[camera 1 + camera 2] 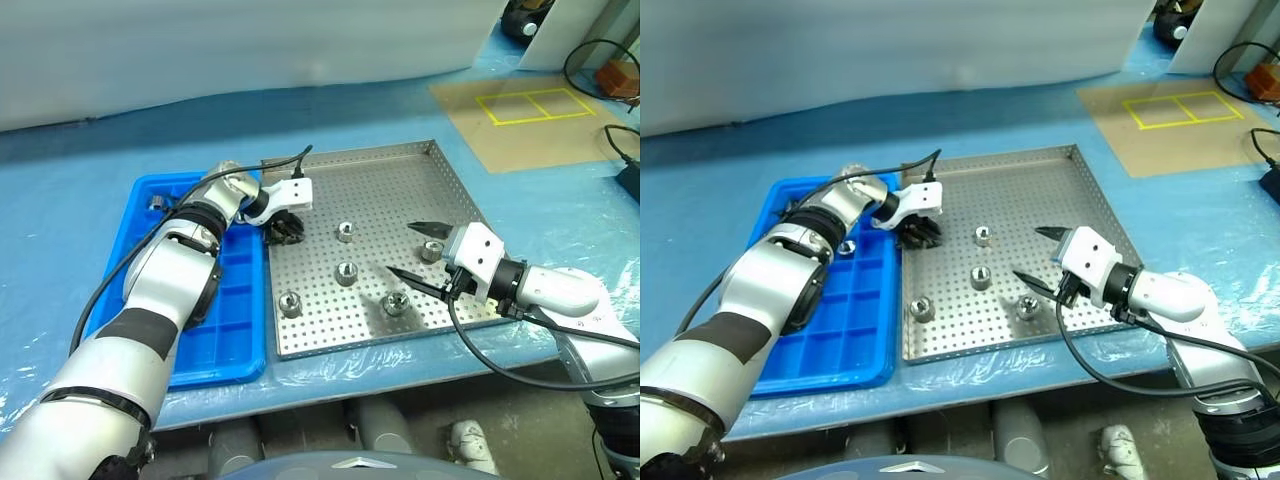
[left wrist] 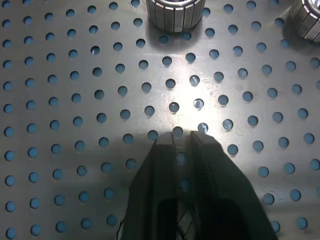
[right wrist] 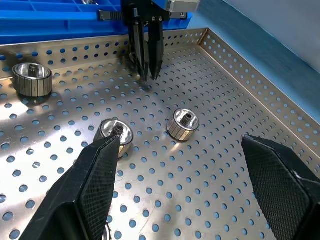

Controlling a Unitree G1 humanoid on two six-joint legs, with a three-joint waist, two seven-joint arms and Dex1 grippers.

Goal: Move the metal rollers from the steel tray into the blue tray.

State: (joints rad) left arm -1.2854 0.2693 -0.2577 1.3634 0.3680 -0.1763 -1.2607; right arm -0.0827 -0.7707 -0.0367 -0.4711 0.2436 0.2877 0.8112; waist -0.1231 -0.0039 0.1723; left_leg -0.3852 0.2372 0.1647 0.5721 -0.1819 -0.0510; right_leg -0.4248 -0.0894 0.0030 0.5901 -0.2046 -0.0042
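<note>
Left gripper is closed on nothing, tips over the steel tray at its 9 o'clock edge beside the blue tray. Right gripper gapes empty. Five metal rollers sit in the steel tray

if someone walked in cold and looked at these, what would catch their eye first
Probably the big perforated steel tray in the middle, with shiny metal rollers scattered over its near half. Right beside it, on the robot's left, sits the bright blue tray of small square compartments. Then the two hands: the left hand is shut with nothing between its fingers, its tips down near the steel floor close to the blue tray, and the right hand hovers wide open over the rollers.
</note>
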